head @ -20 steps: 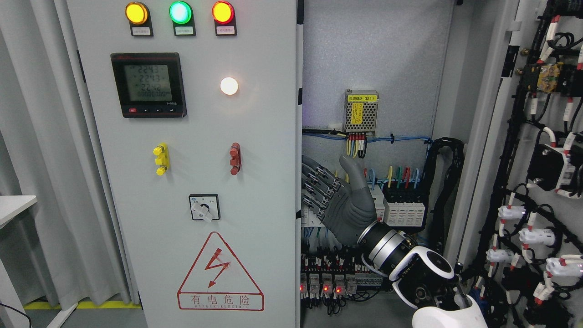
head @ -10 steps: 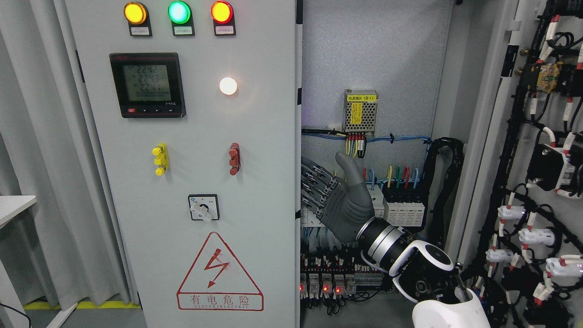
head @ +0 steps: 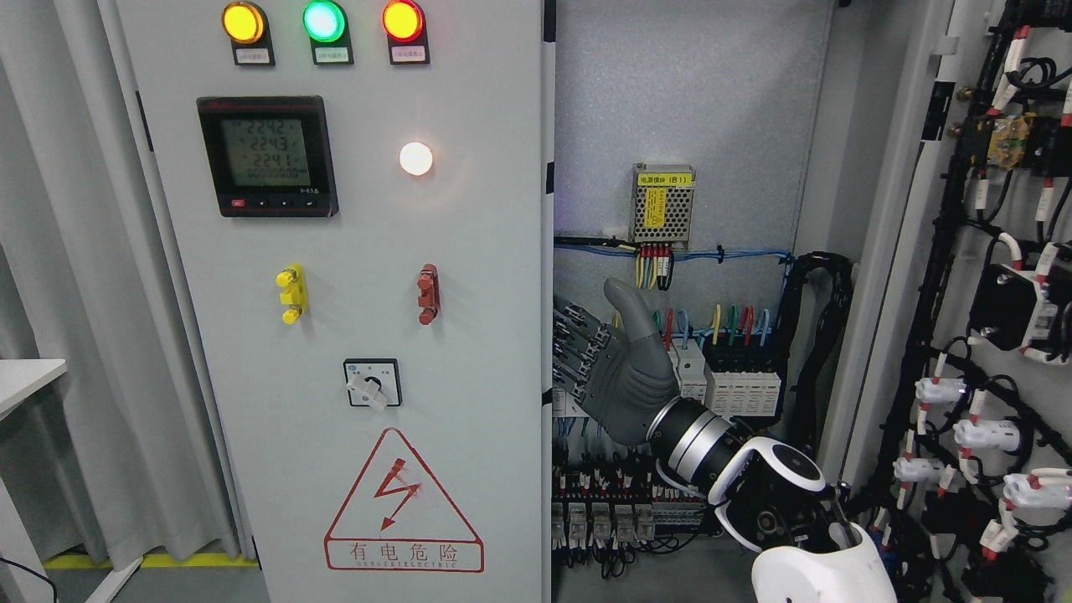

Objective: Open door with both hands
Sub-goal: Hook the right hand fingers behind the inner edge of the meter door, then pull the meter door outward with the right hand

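Observation:
The grey left cabinet door (head: 469, 276) carries three lamps, a meter (head: 266, 156) and a rotary switch (head: 372, 383). Its right edge stands a little off the cabinet. My right hand (head: 603, 368) comes in from the lower right and lies inside the cabinet against that edge. Its fingers (head: 576, 352) are stretched out, their tips hidden behind the door's edge, and the thumb (head: 626, 306) points up. The right door (head: 1005, 293) stands wide open at the far right, with its wiring showing. My left hand is out of view.
Inside the cabinet are a power supply (head: 663, 203), a row of breakers (head: 737, 381) and relays (head: 599, 519), close behind my hand. A grey curtain (head: 75, 251) and a white table corner (head: 25, 381) are on the left.
My right hand has moved a little left, further behind the left door's edge. The left door's face has shifted slightly to the left.

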Action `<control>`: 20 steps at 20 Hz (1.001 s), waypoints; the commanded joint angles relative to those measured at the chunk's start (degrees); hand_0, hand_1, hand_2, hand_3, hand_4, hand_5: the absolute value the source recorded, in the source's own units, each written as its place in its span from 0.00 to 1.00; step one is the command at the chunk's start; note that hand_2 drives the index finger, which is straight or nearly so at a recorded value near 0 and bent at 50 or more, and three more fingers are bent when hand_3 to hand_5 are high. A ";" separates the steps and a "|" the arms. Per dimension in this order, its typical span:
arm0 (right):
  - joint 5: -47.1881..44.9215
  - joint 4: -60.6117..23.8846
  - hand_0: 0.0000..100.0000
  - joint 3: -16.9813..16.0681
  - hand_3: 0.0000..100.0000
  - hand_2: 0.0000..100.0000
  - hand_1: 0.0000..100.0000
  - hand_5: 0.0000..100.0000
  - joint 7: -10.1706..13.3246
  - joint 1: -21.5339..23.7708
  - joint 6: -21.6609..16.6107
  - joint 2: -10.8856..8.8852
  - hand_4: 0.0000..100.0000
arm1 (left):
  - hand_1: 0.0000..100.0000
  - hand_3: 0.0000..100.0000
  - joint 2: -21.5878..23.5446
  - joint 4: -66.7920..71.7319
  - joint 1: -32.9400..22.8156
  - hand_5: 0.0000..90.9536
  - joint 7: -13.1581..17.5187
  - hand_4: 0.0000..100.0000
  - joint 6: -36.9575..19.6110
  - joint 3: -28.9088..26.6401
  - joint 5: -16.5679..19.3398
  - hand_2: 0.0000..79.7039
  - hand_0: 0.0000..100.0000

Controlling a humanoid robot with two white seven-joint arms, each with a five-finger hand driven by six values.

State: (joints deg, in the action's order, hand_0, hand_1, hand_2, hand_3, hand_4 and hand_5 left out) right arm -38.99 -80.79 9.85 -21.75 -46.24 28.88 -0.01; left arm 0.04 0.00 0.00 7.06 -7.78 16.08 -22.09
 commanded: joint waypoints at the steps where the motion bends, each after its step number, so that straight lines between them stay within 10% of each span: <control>1: -0.12 -0.77 0.22 0.61 0.00 0.00 0.00 0.00 -1.27 -0.17 -0.40 0.01 0.00 | 0.00 0.03 1.54 -0.53 -1.32 0.00 -0.20 0.03 0.13 0.00 0.03 0.03 0.29; 20: -0.21 -7.80 0.22 0.87 0.00 0.00 0.00 0.00 -1.98 3.35 -0.66 -0.78 0.00 | 0.00 0.03 1.63 -0.53 -1.41 0.00 -0.20 0.03 0.13 0.00 0.03 0.03 0.29</control>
State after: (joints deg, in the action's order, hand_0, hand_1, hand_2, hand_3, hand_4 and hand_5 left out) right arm -39.17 -84.37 10.42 -23.75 -44.17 28.19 0.03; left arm 0.01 0.00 0.00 6.84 -7.67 16.08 -22.09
